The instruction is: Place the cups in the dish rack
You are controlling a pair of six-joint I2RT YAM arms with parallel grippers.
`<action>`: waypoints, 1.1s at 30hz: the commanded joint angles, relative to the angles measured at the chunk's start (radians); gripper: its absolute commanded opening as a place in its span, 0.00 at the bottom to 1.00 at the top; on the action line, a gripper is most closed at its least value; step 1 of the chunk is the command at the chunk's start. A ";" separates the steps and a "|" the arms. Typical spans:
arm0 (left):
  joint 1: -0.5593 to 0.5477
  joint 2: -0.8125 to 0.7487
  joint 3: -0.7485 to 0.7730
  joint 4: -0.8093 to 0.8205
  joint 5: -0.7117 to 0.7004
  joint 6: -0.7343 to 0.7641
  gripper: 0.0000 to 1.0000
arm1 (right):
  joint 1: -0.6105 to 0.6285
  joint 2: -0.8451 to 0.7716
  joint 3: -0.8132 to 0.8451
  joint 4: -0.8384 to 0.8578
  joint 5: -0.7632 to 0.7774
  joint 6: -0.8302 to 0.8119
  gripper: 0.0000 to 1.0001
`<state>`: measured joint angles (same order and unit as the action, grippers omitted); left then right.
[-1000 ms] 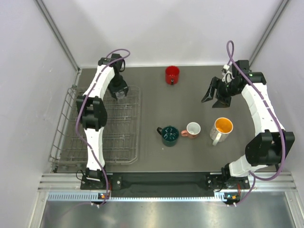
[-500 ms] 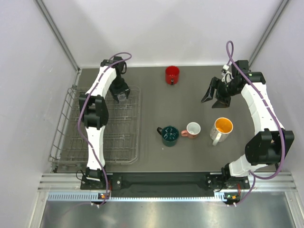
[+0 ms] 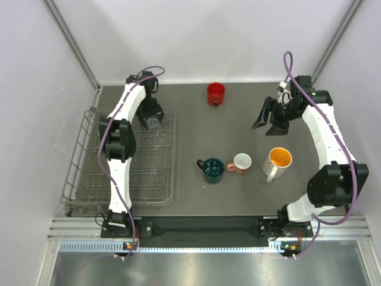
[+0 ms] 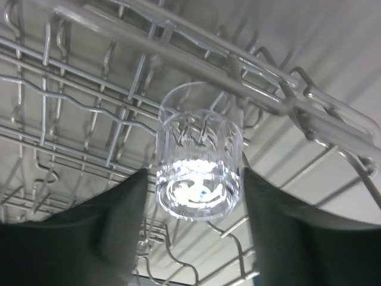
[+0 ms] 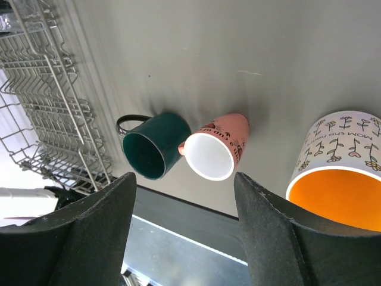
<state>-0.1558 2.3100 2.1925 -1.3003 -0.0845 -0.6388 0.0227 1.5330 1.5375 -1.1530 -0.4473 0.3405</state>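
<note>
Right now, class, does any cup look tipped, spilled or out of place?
Nothing stands out. The red mug, green mug, pink mug and white mug all stand upright on the table, nothing spilled. The left claw is open around the glass in the rack's far right corner.

We count four mugs with handles: one red mug [image 3: 215, 93], one dark green mug [image 3: 212, 170], one pink mug [image 3: 241, 162] with a white inside, and one white mug [image 3: 278, 159] with an orange inside. We see one clear glass [image 4: 199, 170], one wire dish rack [image 3: 74, 161], and two robot arms, the left arm [image 3: 122, 143] and the right arm [image 3: 324, 134].
</note>
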 commanded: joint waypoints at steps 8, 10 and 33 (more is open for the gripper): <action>0.010 -0.057 -0.027 0.012 0.009 0.018 0.85 | -0.015 -0.016 -0.013 0.030 -0.005 0.003 0.67; 0.010 -0.072 -0.025 0.007 0.008 0.019 0.87 | -0.015 -0.014 -0.013 0.033 -0.001 0.006 0.67; 0.012 -0.573 -0.285 0.142 0.179 0.111 0.87 | 0.247 0.291 0.340 0.199 0.298 0.098 0.68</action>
<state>-0.1509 1.9026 2.0151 -1.2449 -0.0254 -0.5526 0.2302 1.7630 1.7756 -1.0592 -0.2413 0.3969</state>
